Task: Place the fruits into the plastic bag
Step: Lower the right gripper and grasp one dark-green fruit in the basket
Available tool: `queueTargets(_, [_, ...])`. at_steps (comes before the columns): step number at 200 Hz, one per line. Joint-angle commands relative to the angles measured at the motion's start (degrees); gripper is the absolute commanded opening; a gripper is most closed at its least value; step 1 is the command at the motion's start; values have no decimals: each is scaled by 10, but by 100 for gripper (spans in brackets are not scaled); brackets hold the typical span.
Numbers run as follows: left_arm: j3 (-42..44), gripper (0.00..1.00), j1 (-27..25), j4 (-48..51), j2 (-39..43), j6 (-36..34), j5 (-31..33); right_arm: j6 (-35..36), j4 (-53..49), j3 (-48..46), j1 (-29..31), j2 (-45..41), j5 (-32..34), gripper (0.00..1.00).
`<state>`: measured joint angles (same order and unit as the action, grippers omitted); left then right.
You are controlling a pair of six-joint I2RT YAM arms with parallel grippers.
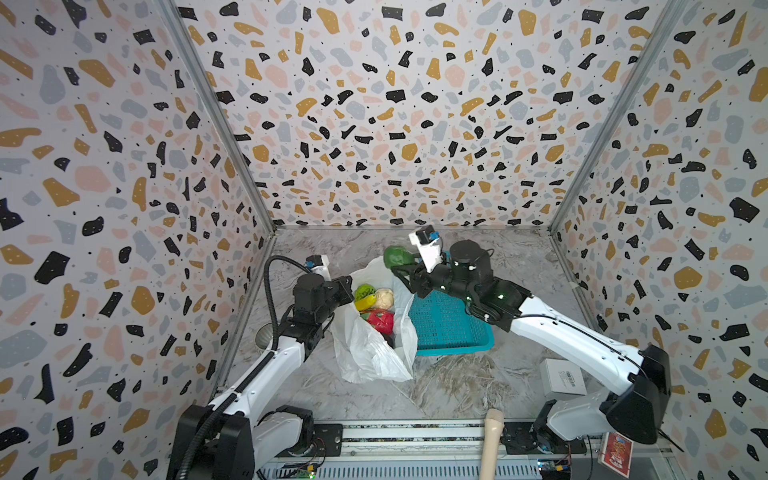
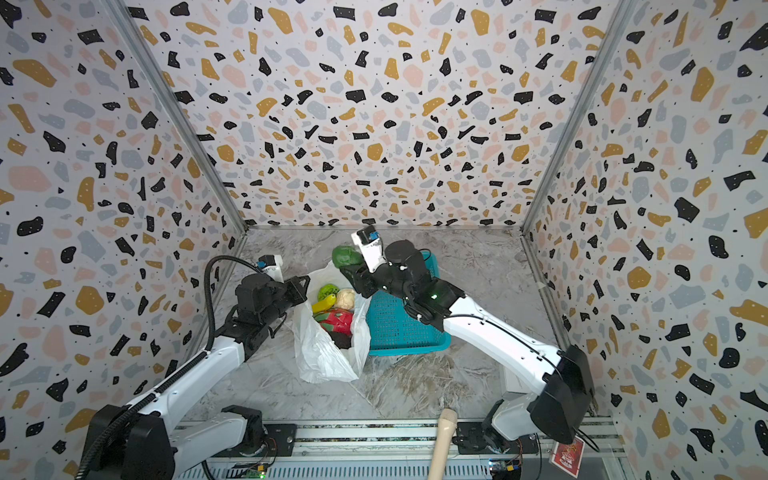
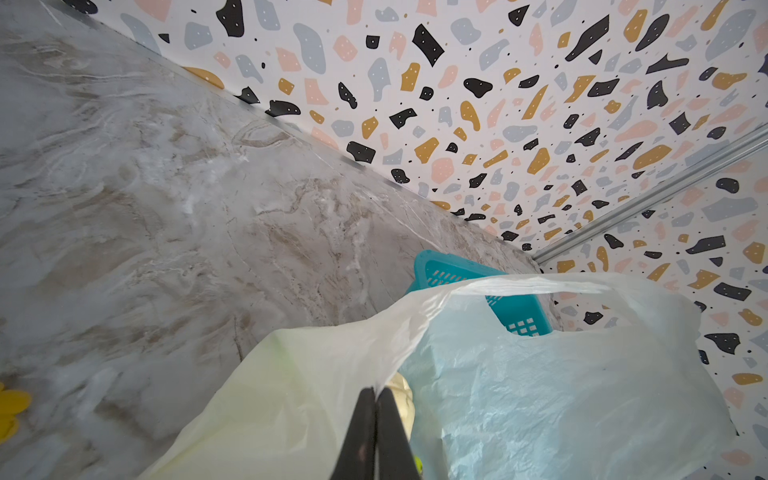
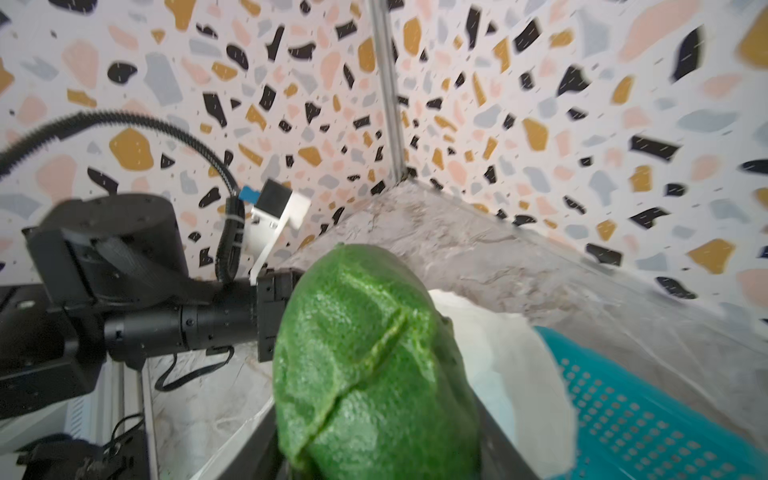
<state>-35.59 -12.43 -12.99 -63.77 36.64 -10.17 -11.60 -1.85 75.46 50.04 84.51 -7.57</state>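
- Left gripper (image 3: 376,392): the jaws are pressed together and pinch the left rim of the plastic bag (image 1: 365,357). In the left wrist view the film rises taut from the pinch.
- Plastic bag: it lies at the centre of the table (image 1: 469,386). Its mouth gapes upward and its crumpled closed end points toward the front edge.
- Bag contents, seen in both top views:
  - The bumpy light-green fruit (image 1: 364,291) sits at the far left of the mouth.
  - The yellow banana (image 1: 361,306) touches it on the near side.
  - The beige lumpy piece (image 1: 384,298) is just beside both, on the right.
  - The red fruit with green bits (image 1: 380,322) lies in front of these.
  - The blackish oval (image 2: 343,340) lies nearest the front, partly hidden by film.
- Dark green fruit (image 1: 395,257): it is off the table, above the far rim of the bag and not inside it.
- Right gripper (image 1: 404,266): the jaws are clamped on the dark green fruit. The arm reaches in from the right, over the basket.
- Teal mesh basket (image 1: 449,328): it stands on the table right of the bag, with its left side touching the film.
- White box (image 1: 563,378): it sits on the table near the right arm's base, well apart from the bag.
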Motion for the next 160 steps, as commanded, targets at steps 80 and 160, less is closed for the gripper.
queueTargets(80, [6,0,-2,-20,13,-5,2,39,-261,177,61,246,7,72])
queueTargets(160, [13,0,-2,-23,13,-3,0,27,-77,42,16,42,88,91])
